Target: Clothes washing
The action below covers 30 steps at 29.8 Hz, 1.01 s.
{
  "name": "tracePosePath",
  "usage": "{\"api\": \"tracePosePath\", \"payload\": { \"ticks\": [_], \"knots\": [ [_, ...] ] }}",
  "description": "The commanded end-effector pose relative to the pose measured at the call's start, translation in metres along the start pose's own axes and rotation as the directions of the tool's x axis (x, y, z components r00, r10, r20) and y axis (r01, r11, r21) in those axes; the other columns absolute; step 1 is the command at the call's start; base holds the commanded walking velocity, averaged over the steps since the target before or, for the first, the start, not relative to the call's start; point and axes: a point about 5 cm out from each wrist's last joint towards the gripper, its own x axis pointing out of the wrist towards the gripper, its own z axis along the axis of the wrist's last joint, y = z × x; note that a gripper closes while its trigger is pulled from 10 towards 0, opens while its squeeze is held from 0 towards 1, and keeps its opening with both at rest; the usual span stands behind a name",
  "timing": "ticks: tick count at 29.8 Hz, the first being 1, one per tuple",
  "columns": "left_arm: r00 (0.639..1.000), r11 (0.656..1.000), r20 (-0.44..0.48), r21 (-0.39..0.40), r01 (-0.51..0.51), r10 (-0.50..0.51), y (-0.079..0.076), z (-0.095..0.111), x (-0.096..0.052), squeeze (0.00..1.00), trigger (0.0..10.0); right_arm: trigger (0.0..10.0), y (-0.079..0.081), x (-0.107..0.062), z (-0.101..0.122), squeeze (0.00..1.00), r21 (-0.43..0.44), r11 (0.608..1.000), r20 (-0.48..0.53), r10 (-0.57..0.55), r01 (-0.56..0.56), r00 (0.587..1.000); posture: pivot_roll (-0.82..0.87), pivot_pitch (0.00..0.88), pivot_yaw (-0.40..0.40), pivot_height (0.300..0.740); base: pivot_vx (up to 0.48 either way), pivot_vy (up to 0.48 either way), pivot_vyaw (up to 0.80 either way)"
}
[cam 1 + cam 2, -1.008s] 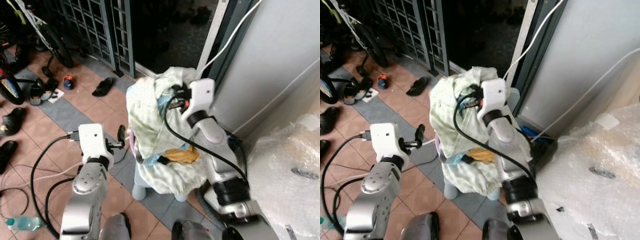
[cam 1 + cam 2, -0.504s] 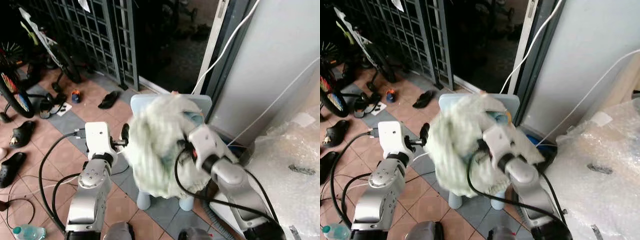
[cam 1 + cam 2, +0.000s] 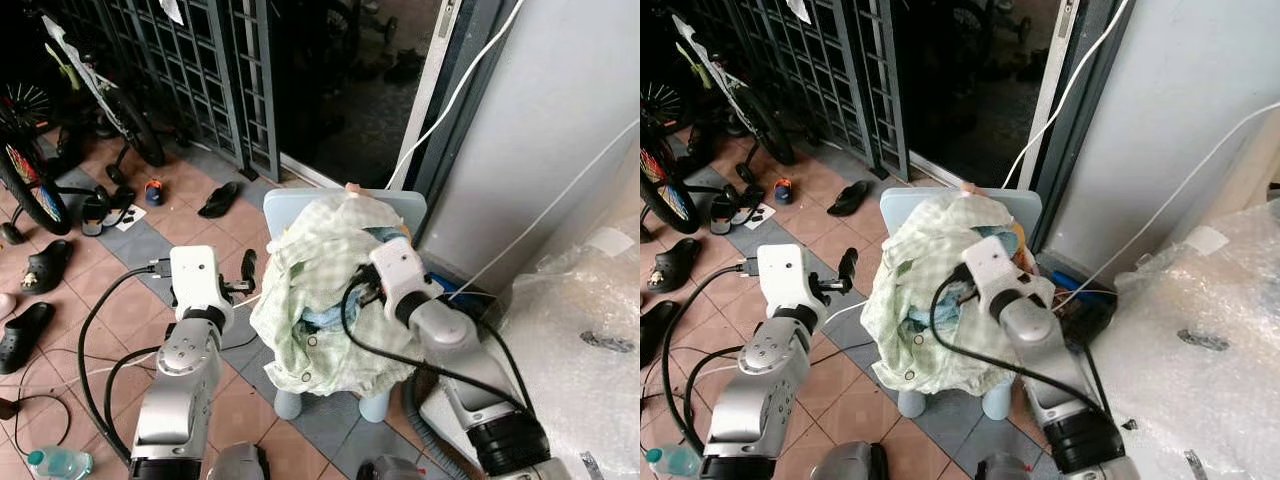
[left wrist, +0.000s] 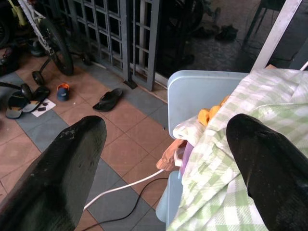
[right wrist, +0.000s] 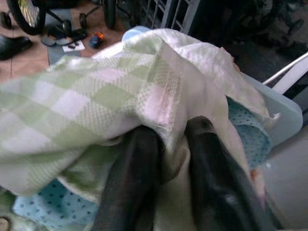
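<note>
Left end effector (image 4: 163,159) hovering beside the pale blue chair (image 3: 300,207), fingers (image 4: 57,168) spread wide, holding nothing. Green checked cloth (image 3: 320,270) heaped with other clothes on that chair. Right end effector (image 5: 166,168) pinched closed on a fold of the cloth.

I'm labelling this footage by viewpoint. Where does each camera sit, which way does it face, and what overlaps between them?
Left eye view: on the head, looking forward and down at the green checked cloth heaped on the light blue chair; both silver arms show.
Right eye view: the other eye, same scene.
Left wrist view: along the open left pincer toward the chair and a sandal on the tiled floor.
Right wrist view: along the right pincer, shut on the cloth.
Shared: all four show cloth and chair.
</note>
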Motion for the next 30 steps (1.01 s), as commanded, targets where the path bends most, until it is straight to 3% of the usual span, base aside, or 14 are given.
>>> {"api": "tracePosePath", "payload": {
  "ticks": [1,2,5,9,10,13,20,22,25,28,30],
  "knots": [
    [1.000,1.000,-0.004,0.008,-0.004,0.004,0.001,-0.002,-0.001,0.00,10.0,10.0,-0.001,-0.001,-0.012,0.16,-0.023,0.999,-0.076,0.040,-0.042,0.996,-0.02,0.000,0.007,0.740,0.000,0.000,0.00],
    [1.000,1.000,-0.004,0.008,-0.004,0.004,0.001,-0.002,-0.001,0.00,10.0,10.0,-0.001,-0.001,-0.012,0.16,-0.025,0.999,-0.079,0.040,-0.042,0.996,-0.02,0.000,0.007,0.740,0.000,0.000,0.00],
    [1.000,1.000,-0.003,0.011,-0.005,0.005,0.001,-0.001,-0.001,0.00,10.0,10.0,-0.012,-0.005,-0.014,0.00,-0.002,1.000,-0.087,0.017,-0.017,0.996,-0.02,0.000,0.007,0.740,0.000,0.000,0.00],
    [1.000,1.000,0.001,0.019,-0.004,0.004,0.001,-0.001,-0.002,0.00,10.0,10.0,-0.022,-0.011,-0.014,0.00,-0.023,1.000,-0.090,-0.005,0.003,0.996,-0.02,0.003,0.008,0.740,0.000,0.000,0.00],
    [1.000,1.000,-0.001,0.019,-0.003,0.003,0.001,-0.001,-0.002,0.00,10.0,10.0,-0.028,-0.015,-0.015,1.00,-0.051,0.998,-0.086,-0.033,0.029,0.996,-0.02,0.003,0.008,0.740,0.000,0.000,0.00],
    [1.000,1.000,-0.002,0.021,0.000,0.000,0.001,-0.001,-0.002,0.00,10.0,10.0,-0.048,-0.022,-0.006,1.00,-0.138,0.974,0.003,-0.182,0.181,0.983,-0.02,0.003,0.008,0.740,0.000,0.000,0.00],
    [1.000,1.000,-0.004,0.028,0.008,-0.008,0.000,-0.001,-0.001,0.00,10.0,10.0,-0.058,-0.022,0.021,1.00,-0.090,0.966,0.161,-0.228,0.244,0.960,-0.02,0.000,0.014,0.740,0.000,0.000,0.00],
    [1.000,0.999,-0.001,0.032,0.010,-0.010,0.000,0.000,0.000,0.00,10.0,10.0,-0.047,-0.018,0.038,1.00,-0.080,0.985,0.267,-0.127,0.154,0.955,-0.02,0.000,0.014,0.740,0.000,0.000,0.00],
    [1.000,0.999,0.001,0.033,0.010,-0.010,0.000,0.000,0.000,0.00,10.0,10.0,-0.043,-0.016,0.047,1.00,-0.074,0.987,0.316,-0.109,0.139,0.943,-0.01,0.000,0.013,0.740,0.000,0.000,0.00],
    [1.000,0.999,0.001,0.032,0.004,-0.005,0.001,0.000,-0.001,0.00,10.0,10.0,-0.034,-0.012,0.047,1.00,-0.045,0.996,0.312,-0.063,0.080,0.948,-0.01,0.000,0.012,0.740,0.000,0.000,0.00],
    [1.000,0.999,0.003,0.033,0.003,-0.003,0.001,0.001,0.000,0.00,10.0,10.0,-0.027,-0.006,0.038,1.00,-0.034,0.999,0.246,-0.019,0.028,0.969,-0.01,0.014,0.010,0.740,0.000,0.000,0.00]
  ]
}}
